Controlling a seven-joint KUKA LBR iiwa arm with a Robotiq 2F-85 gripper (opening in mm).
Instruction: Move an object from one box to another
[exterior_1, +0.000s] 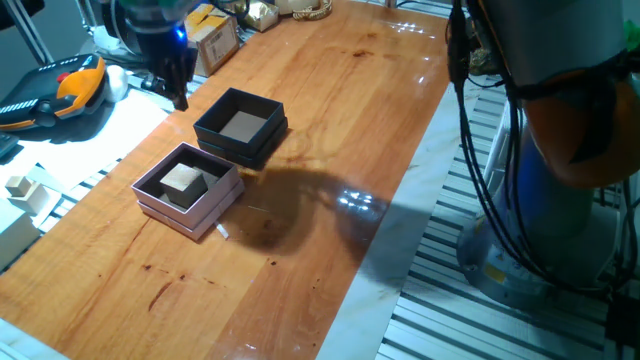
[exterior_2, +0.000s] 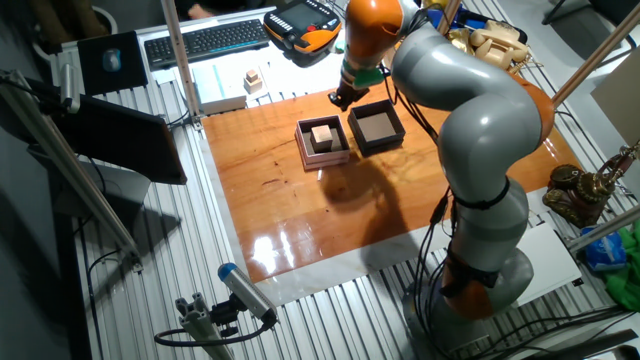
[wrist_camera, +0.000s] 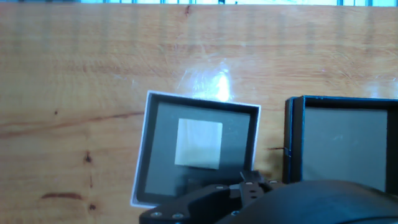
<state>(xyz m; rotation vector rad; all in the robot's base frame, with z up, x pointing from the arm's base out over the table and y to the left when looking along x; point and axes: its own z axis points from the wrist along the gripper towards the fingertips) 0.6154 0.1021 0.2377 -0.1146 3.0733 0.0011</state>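
The object, a small pale wooden cube, lies inside the pink box on its dark floor. Right beside it stands the black box, its pale floor bare. My gripper hangs in the air above the table's far edge, behind the two boxes and apart from both. It holds nothing. Its dark fingers look close together, and they are shut. Only dark hand parts show at the bottom of the hand view.
A pair of pale wooden blocks lies off the wooden tabletop. An orange teach pendant, a keyboard and a cardboard box sit beyond the far edge. The arm's base stands by the table.
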